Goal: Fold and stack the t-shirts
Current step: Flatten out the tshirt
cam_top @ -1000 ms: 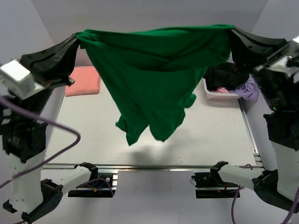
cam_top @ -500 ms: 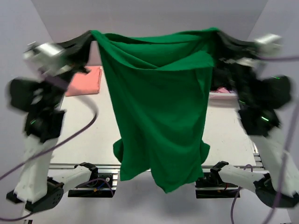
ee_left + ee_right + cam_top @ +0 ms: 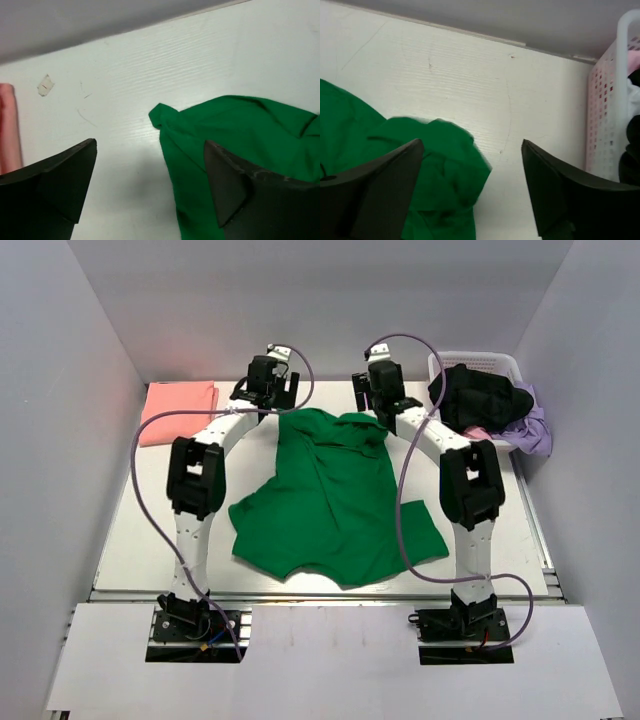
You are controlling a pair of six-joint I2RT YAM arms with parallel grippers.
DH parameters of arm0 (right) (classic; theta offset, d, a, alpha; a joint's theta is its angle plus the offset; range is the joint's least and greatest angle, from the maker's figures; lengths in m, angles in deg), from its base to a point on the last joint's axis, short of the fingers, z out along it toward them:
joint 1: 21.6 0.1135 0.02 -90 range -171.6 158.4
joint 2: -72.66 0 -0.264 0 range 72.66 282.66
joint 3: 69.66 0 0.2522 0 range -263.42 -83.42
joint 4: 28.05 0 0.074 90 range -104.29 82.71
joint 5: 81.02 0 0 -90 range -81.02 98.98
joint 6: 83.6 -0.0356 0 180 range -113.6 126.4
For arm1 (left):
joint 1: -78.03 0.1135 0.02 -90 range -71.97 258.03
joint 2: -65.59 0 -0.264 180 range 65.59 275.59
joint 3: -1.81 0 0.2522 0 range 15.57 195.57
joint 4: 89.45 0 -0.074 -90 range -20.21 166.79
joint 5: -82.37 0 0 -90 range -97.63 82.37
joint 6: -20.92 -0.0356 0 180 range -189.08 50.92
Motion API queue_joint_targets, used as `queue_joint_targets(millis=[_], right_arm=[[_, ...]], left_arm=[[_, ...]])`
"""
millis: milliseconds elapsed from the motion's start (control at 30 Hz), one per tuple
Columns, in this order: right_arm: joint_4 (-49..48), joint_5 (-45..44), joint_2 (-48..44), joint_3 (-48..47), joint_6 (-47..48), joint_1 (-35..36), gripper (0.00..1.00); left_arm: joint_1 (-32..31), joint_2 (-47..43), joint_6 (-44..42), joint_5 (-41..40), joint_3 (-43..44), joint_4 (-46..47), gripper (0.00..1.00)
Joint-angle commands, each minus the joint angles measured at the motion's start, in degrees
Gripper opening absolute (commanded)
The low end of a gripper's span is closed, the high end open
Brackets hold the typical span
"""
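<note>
Green t-shirt (image 3: 335,500) lying spread, slightly rumpled, on the bench (image 3: 160,500), collar end toward the near edge. Left gripper (image 3: 150,175) and right gripper (image 3: 470,165) hang over its far corners, each with fingers spread and pinching nothing. Pink t-shirt (image 3: 178,410) lies folded at the far left corner. A white basket (image 3: 490,358) of dark clothes (image 3: 480,395) stands far right.

L arm (image 3: 193,480) & R arm (image 3: 470,485) stretched to upper centre; L gripper (image 3: 150,155), R gripper (image 3: 472,152) fingers apart, empty.
</note>
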State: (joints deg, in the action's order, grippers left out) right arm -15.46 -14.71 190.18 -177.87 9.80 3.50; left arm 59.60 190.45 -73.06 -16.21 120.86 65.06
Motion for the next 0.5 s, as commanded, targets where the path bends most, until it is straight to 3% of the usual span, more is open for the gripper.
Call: queue_joint_targets(millis=[0,233,467], right_arm=[[5.1,4.0,0.8,-10.2,-3.9,-1.7,0.90],[6.2,12.2,-2.4,-8.5,-4.5,-2.9,0.90],[12.1,21.4,-9.6,-2.1,-6.6,-3.0,0.90]], left_arm=[[1.2,0.5,4.1,-2.0,12.2,-7.2,1.00],[2.3,-5.5,5.7,1.1,3.2,-0.8,1.00],[2.3,-16.0,10.6,1.1,-6.2,-7.2,1.00]])
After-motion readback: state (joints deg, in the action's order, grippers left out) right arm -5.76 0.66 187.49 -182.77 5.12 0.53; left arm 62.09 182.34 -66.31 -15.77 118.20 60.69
